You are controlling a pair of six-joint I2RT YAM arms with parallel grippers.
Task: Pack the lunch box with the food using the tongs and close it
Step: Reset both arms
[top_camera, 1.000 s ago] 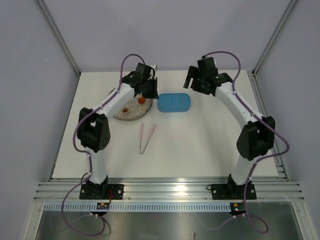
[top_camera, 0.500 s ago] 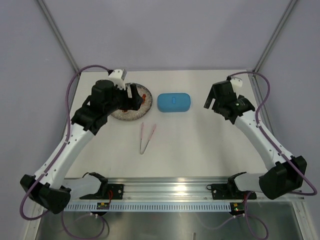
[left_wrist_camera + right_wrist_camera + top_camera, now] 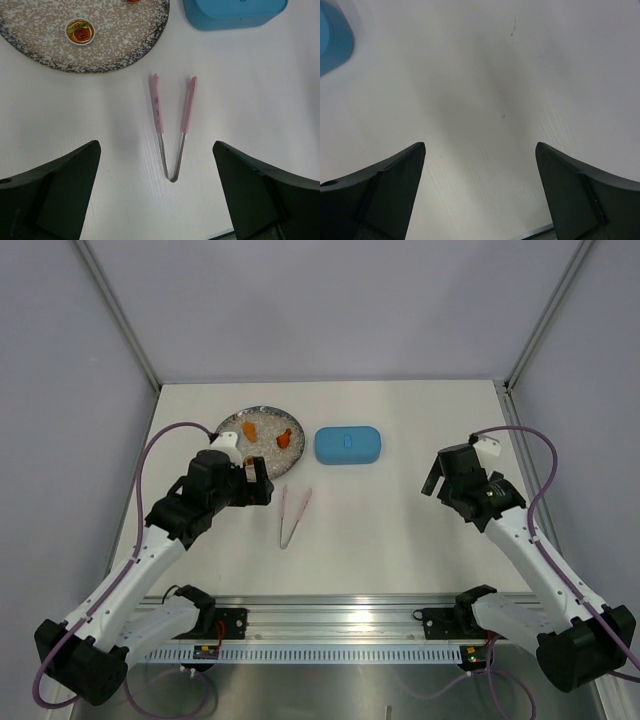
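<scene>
Looks hardly started. Lunch box (image 3: 347, 445) at the back of the surface (image 3: 400, 540), lid on, nothing visibly packed. Food (image 3: 285, 437) on the speckled plate (image 3: 265, 415) just left of the box: a few orange and red bits, none lifted. Tongs (image 3: 158, 105) flat on the surface in front of plate and box, pink tips toward them, untouched. Left hand (image 3: 256, 480) spread wide and empty, hovering over the tongs, framing them between its fingers in the wrist view. Right hand (image 3: 480, 150) likewise spread wide and empty, over bare surface, well apart from the box. Leaves nearly everything to do, judging by this: grasp the tongs, take off the lid, carry each piece into the box, close it.
</scene>
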